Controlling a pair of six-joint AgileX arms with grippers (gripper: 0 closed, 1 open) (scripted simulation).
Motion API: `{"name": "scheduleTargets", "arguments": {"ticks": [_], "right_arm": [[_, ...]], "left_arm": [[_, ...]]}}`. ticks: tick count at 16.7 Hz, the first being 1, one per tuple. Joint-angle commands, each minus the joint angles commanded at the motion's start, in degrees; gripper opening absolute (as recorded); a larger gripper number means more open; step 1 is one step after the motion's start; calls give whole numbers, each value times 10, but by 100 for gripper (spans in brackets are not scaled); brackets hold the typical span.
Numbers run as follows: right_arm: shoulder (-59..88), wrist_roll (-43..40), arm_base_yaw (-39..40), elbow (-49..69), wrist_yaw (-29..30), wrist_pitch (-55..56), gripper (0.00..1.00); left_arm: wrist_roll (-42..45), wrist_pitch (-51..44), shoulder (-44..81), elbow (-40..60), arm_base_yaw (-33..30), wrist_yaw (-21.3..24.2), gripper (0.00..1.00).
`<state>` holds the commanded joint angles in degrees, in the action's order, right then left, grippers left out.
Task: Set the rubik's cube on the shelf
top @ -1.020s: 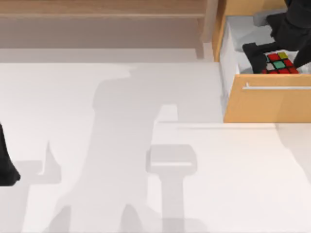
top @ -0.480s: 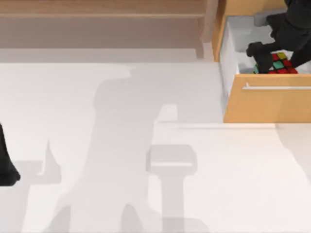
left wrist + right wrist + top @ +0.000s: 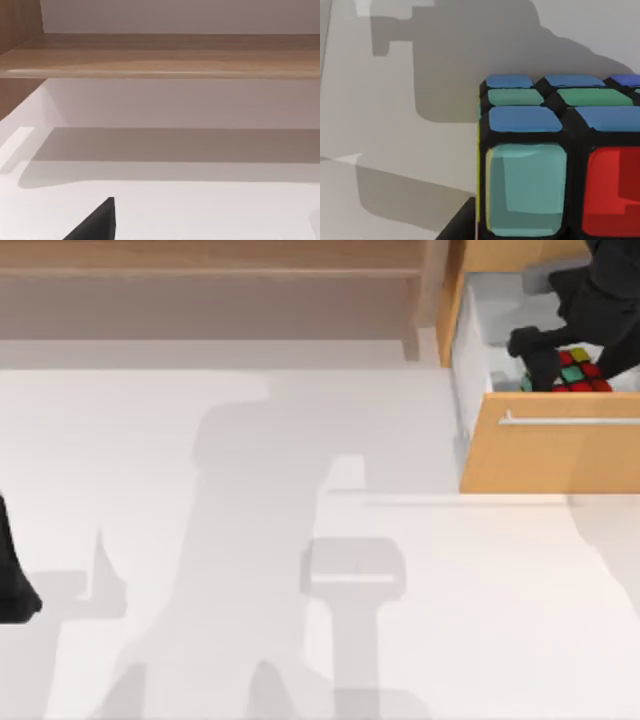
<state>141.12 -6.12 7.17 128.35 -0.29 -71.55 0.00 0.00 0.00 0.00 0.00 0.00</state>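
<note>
White table, open orange-tan wooden drawer: our right gripper straddled the multicoloured rubik's cube, closure unclear; we risked snagging the drawer wall before reaching the long light-brown wooden shelf.

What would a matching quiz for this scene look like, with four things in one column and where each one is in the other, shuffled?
Things:
1. rubik's cube
2. shelf
3. left arm
4. right claw

Places:
A. parked at the table's left edge
B. inside the open drawer
C. along the table's back, left of the drawer
D. lowered into the drawer, around the cube

Pairs: 1-B, 2-C, 3-A, 4-D
</note>
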Motion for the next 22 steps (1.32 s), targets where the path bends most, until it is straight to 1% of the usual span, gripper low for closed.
{"name": "scheduleTargets", "arguments": {"ticks": [9,13,15,19,22], "right_arm": [[-3,-7,4,-1,4,-3,0],[-37,-56,10,6,42,-31,0],[-60,-68,8,21,57,-43,0],[-67,-51,9,52,62,-65,0],[-39,-29,15,71,45,-75,0]], "left_arm": [[0,0,0,0,0,0,100],[0,0,0,0,0,0,100],[0,0,0,0,0,0,100],[0,0,0,0,0,0,100],[0,0,0,0,0,0,100]]}}
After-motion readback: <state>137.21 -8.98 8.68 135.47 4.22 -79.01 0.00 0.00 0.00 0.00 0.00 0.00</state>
